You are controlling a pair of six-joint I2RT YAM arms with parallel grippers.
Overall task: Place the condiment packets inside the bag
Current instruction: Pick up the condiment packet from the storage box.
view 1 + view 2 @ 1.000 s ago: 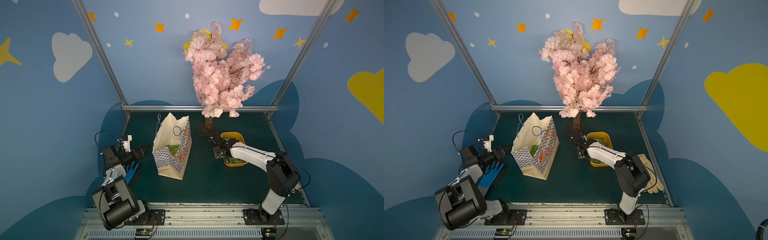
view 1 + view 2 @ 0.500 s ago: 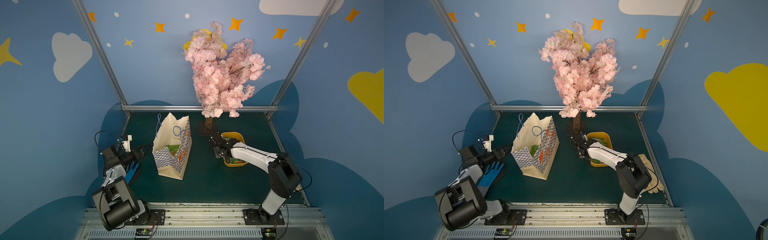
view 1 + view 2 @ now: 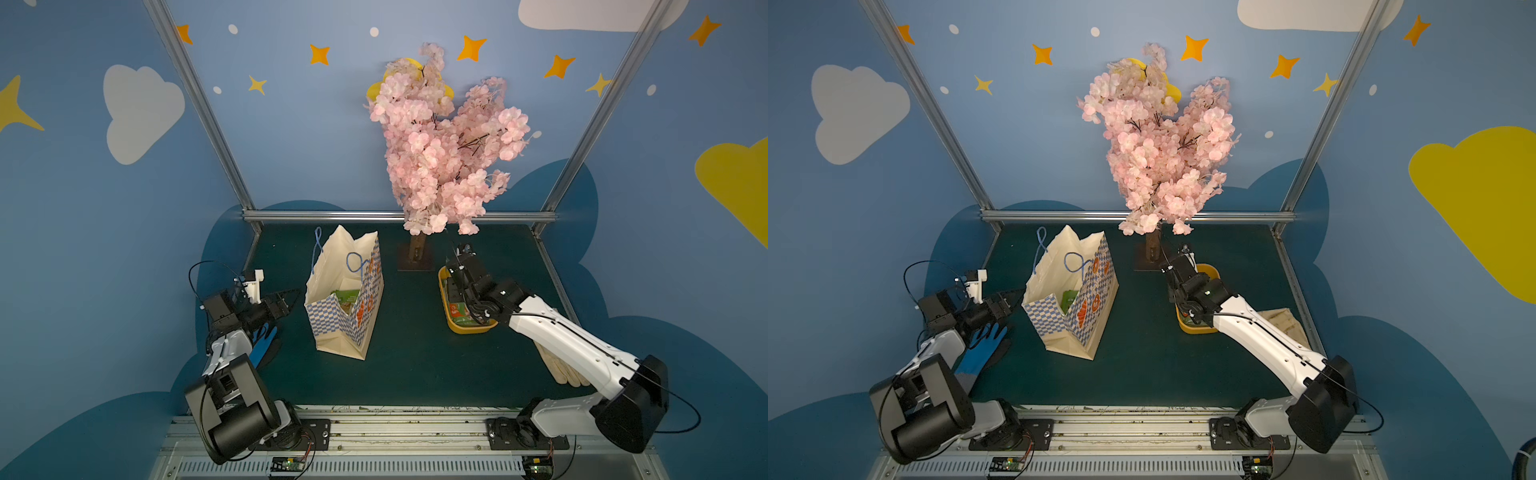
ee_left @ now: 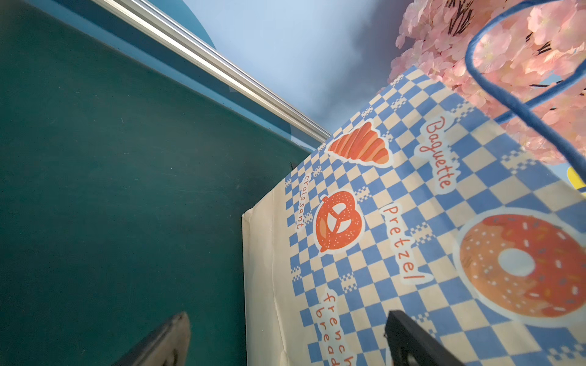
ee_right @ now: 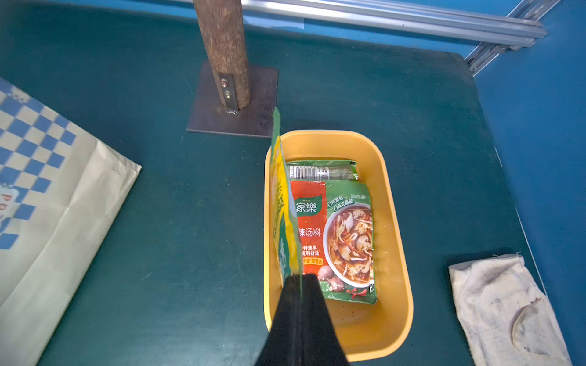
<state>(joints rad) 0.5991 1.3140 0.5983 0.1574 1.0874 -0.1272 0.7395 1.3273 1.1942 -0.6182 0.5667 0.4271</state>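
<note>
glossy green packet (image 5: 283, 202) – edge-up, pinched by downward-angled right gripper (image 5: 299, 285) | rounded yellow tub (image 5: 364, 332) – two flat packets (image 5: 342, 240) inside | left gripper (image 3: 289, 300) spread wide, level, beside checkered paper bag (image 3: 332, 328)

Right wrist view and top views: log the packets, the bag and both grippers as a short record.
held packet: on edge at the yellow tub wall, pinched by the right gripper, fingers shut
tub contents: face-up packet, barcode packet partly under it
bag: standing, mouth open, green packet inside
left gripper: open, beside the bag, holding nothing
</note>
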